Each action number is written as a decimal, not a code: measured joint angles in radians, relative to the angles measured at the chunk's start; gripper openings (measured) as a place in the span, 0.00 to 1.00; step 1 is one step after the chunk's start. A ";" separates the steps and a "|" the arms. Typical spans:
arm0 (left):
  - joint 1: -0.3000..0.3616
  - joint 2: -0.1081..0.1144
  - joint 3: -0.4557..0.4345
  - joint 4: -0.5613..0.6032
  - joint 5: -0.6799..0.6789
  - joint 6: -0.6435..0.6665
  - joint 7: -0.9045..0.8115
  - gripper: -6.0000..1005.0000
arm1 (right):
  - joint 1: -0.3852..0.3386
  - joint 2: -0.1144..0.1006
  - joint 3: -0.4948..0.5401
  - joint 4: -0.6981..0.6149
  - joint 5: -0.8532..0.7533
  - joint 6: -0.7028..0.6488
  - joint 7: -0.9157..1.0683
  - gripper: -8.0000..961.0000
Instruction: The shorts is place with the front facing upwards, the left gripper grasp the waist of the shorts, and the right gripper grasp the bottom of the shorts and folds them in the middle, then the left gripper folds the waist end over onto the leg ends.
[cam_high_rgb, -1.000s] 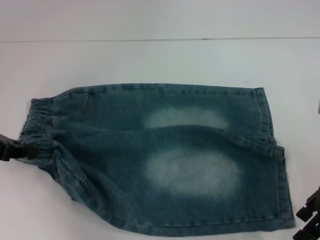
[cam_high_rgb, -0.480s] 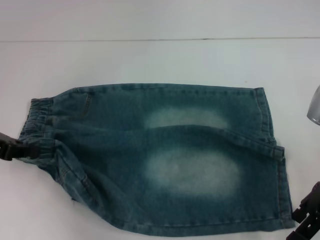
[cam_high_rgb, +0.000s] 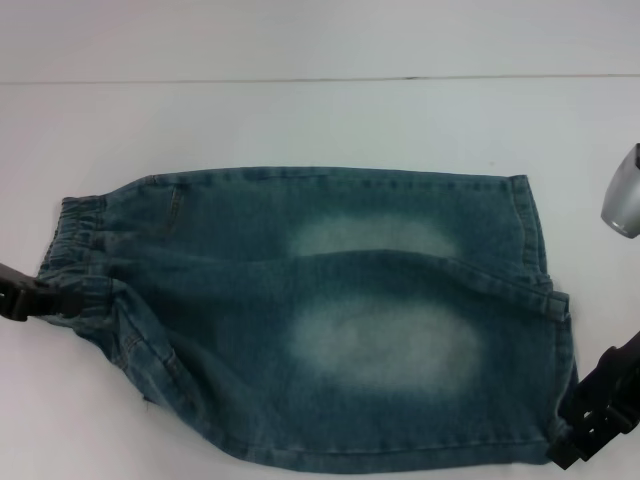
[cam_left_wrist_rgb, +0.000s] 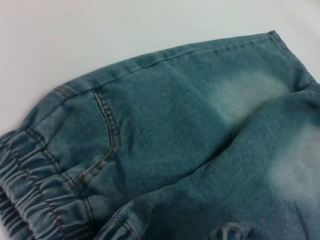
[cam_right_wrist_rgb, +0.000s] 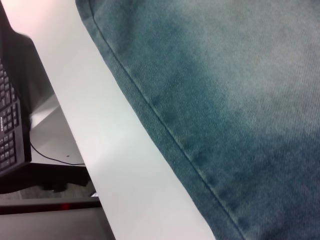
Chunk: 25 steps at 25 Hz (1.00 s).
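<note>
The blue washed-denim shorts (cam_high_rgb: 330, 310) lie flat on the white table, with two pale faded patches showing. The puckered elastic waist (cam_high_rgb: 75, 240) is at the left and the straight leg hems (cam_high_rgb: 545, 300) are at the right. My left gripper (cam_high_rgb: 68, 300) reaches in from the left edge and is shut on the near corner of the waist. In the left wrist view the waist (cam_left_wrist_rgb: 35, 190) and a curved pocket seam (cam_left_wrist_rgb: 107, 125) are at the left. My right gripper (cam_high_rgb: 575, 432) stands open at the near right hem corner. The right wrist view shows the side seam (cam_right_wrist_rgb: 165, 130) of the shorts.
A silver cylindrical part (cam_high_rgb: 622, 205) hangs at the right edge above the table. The table's near edge (cam_right_wrist_rgb: 100, 165) runs close beside the shorts. A black keyboard (cam_right_wrist_rgb: 7, 125) sits below and beyond that edge. Bare white tabletop (cam_high_rgb: 300, 120) lies behind the shorts.
My right gripper has moved up and inward from the bottom right corner to the hem corner. The silver part has come into view at the right. The left gripper has barely moved.
</note>
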 joint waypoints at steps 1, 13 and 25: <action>0.000 0.000 -0.001 0.000 0.000 0.000 0.000 0.03 | 0.001 0.002 -0.002 0.002 -0.001 0.005 -0.002 0.88; -0.006 0.000 -0.004 0.000 0.000 0.004 -0.001 0.03 | 0.002 0.003 -0.015 0.017 -0.010 0.050 -0.001 0.40; -0.019 0.004 -0.004 0.000 0.000 0.002 -0.018 0.03 | -0.001 -0.007 0.023 0.018 0.000 0.052 -0.023 0.04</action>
